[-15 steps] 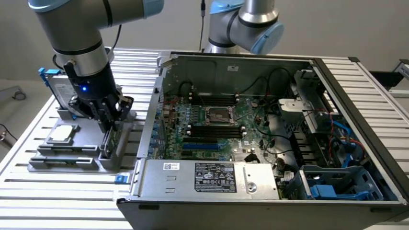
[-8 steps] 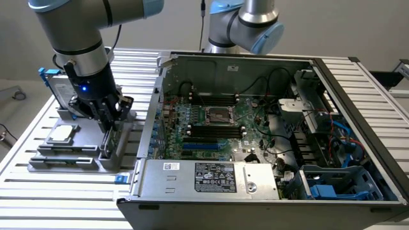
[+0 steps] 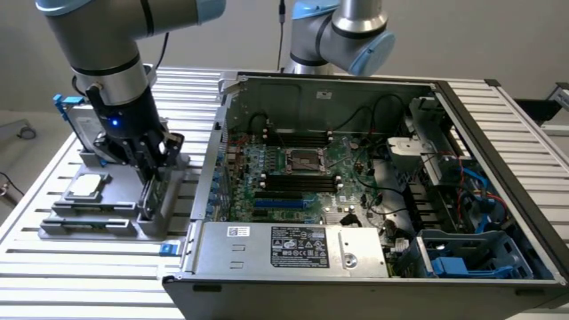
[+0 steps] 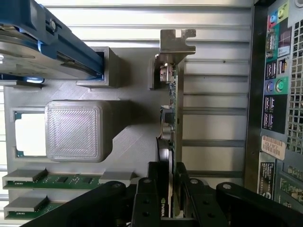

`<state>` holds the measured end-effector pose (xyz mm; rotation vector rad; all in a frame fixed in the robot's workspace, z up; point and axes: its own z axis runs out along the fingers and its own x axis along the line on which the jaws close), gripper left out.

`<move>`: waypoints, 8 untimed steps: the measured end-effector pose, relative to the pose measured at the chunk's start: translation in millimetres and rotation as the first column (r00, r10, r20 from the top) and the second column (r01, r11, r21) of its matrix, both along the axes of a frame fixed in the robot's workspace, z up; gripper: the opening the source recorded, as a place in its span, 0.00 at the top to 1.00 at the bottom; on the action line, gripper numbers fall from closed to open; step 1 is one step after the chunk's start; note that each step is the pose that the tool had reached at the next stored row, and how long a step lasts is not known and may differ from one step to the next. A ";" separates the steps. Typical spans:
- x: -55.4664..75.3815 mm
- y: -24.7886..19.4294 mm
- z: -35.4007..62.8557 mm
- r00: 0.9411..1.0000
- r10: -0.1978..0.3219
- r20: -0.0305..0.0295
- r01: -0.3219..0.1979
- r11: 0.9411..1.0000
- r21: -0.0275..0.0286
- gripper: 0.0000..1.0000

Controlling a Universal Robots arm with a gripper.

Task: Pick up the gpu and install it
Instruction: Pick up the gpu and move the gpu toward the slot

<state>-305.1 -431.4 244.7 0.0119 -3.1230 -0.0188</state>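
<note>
Gpu [image 4: 173, 109] on edge at the holder [image 4: 128, 99] edge nearest the computer case [image 3: 338, 79], your arm [image 3: 111, 60] reaching down, gripper [image 4: 171, 172] clamped on it

Bright diffuse light; soft shadow fills the computer case [image 3: 338, 79], with pale glare on the tabletop [image 3: 62, 283] at 7 o'clock.

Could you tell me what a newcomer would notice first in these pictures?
The big open computer case, green board exposed, takes the exterior view's middle and right. At that view's left the gripper is down at the gpu, which stands on edge in a grey holder.
</note>
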 end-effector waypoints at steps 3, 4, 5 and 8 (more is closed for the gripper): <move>-0.5 0.1 2.4 1.000 0.000 0.000 0.000 1.000 0.006 0.73; -0.5 0.1 4.0 1.000 0.000 0.000 0.000 1.000 0.007 0.73; -0.5 0.1 5.7 1.000 0.000 0.000 0.000 1.000 0.008 0.73; -0.4 0.0 11.6 1.000 0.000 0.001 0.000 1.000 0.009 0.73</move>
